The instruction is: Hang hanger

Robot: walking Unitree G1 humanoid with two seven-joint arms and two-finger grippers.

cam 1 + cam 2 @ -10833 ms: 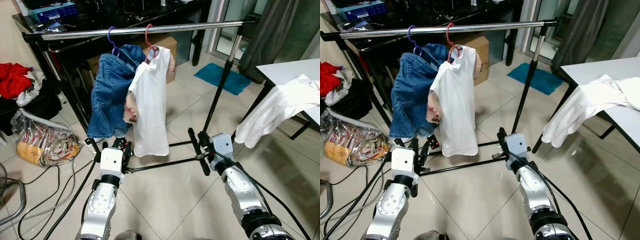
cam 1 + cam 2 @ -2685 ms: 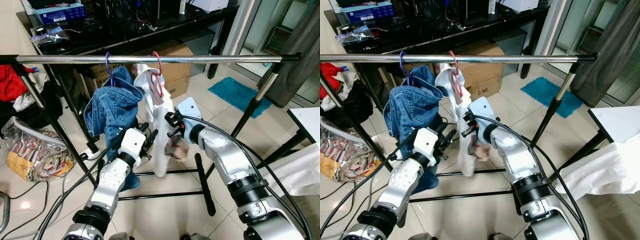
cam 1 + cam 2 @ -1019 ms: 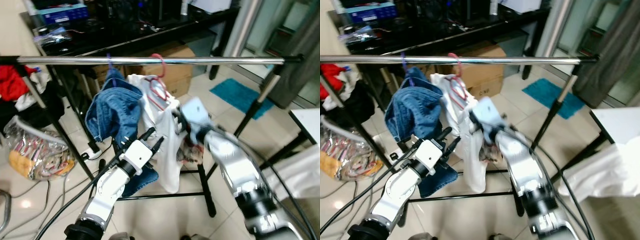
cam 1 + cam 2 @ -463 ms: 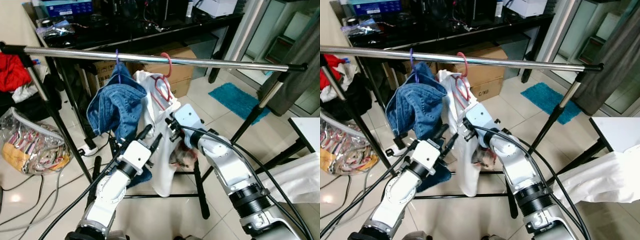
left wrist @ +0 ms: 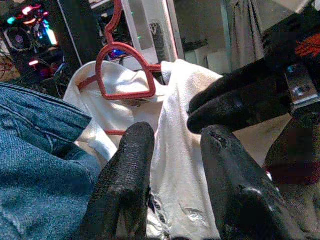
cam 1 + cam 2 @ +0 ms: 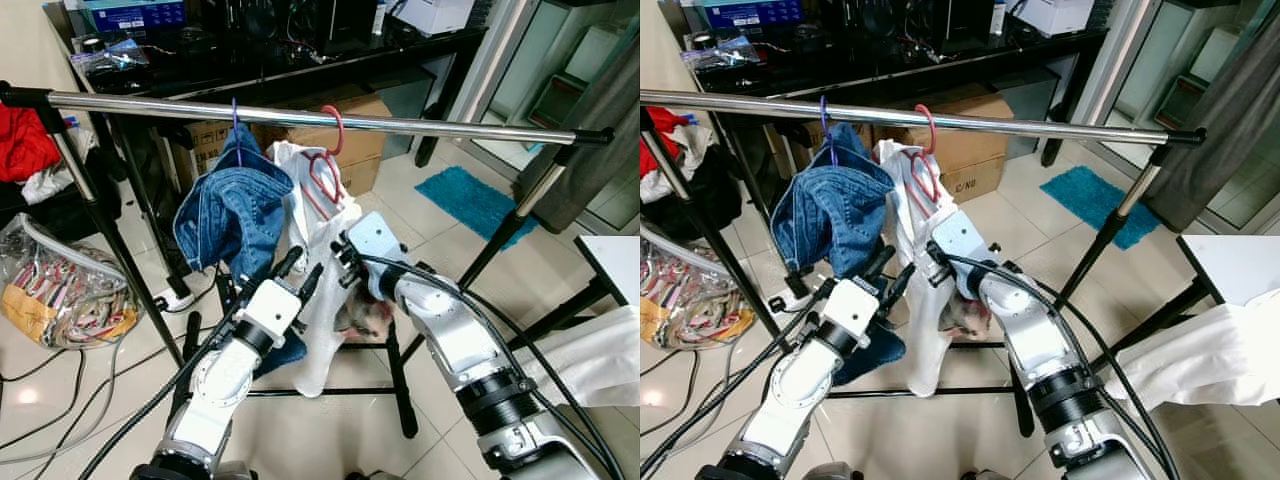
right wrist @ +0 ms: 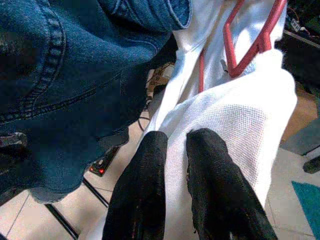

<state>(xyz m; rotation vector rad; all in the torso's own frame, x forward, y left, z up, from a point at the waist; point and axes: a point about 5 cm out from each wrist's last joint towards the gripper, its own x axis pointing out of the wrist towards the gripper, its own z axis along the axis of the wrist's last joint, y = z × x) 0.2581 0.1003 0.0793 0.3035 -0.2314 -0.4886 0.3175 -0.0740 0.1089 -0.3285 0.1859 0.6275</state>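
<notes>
A red hanger (image 6: 322, 178) hangs by its hook on the silver rail (image 6: 450, 127), with a white shirt (image 6: 312, 330) draped on it. My right gripper (image 7: 177, 136) is shut on a fold of the white shirt just below the hanger; it also appears as the right gripper (image 6: 344, 256) in the head view. My left gripper (image 6: 305, 265) stands open right beside the shirt, its fingers (image 5: 131, 165) spread in front of the cloth. Blue denim (image 6: 232, 210) hangs on a purple hanger (image 6: 236, 112) to the left, touching the shirt.
A black desk and a cardboard box (image 6: 352, 150) stand behind the rail. The rack's black base bars (image 6: 397, 375) lie on the tiles below. Red clothes (image 6: 25, 150) and a plastic bag (image 6: 60, 300) sit left; a table with white cloth (image 6: 590, 345) stands right.
Ten seconds ago both arms hung low before the rack; now both are raised to the shirt. In the last half second the shirt's lower hem has swung slightly left.
</notes>
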